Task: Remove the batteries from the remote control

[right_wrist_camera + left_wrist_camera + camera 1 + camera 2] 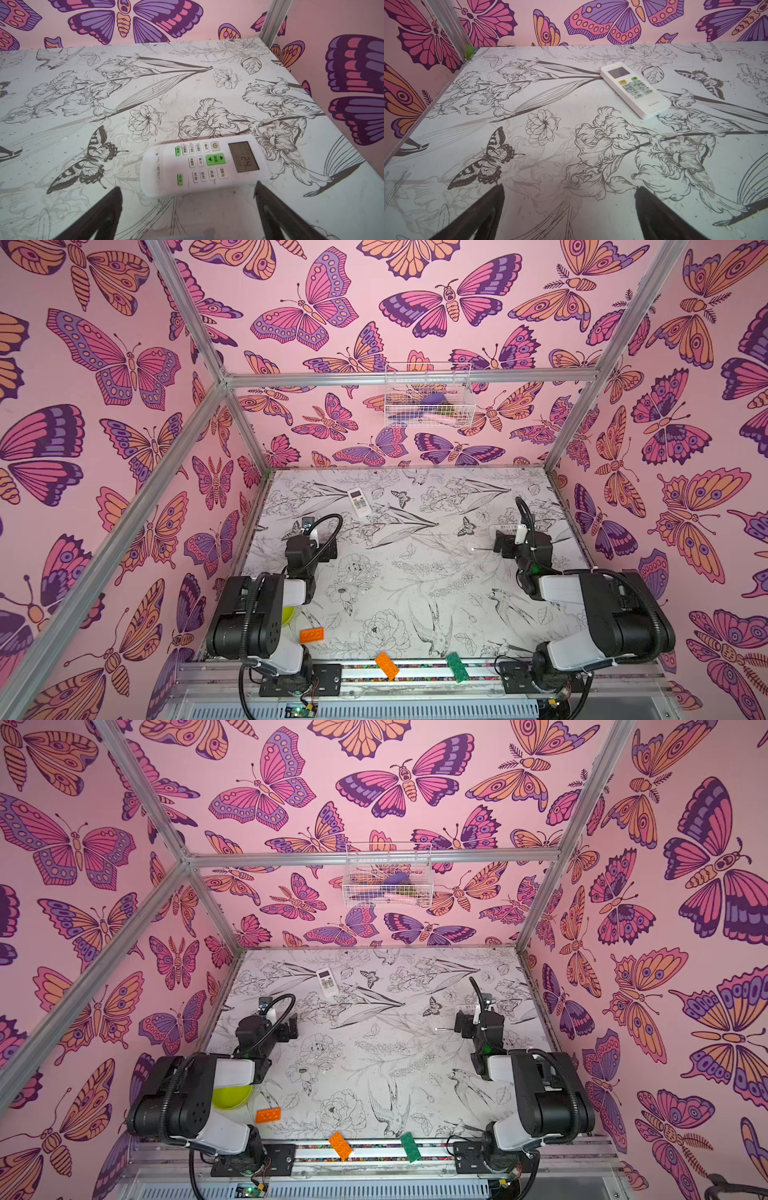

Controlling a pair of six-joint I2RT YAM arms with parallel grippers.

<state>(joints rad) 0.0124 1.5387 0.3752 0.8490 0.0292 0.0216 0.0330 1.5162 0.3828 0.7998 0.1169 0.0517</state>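
A: Where are the remotes?
B: One white remote (359,502) lies at eleven o'clock on the table (415,605), buttons up. The other remote (204,164) is at two o'clock, right by the right gripper (188,186).
A: And the batteries?
B: I can't see them.
A: The pincers?
B: The left gripper (569,187) and the right gripper both gape wide, holding nothing.

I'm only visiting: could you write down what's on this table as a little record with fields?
Left gripper: open, holding nothing
Right gripper: open, holding nothing
Near remote: white, buttons up, just ahead of the right gripper, screen reads 24
Far remote: white, buttons up, toward the back wall, apart from the left gripper
Batteries: none in view
Front edge: two orange bricks, a green brick
Bowl: yellow-green, partly under the left arm
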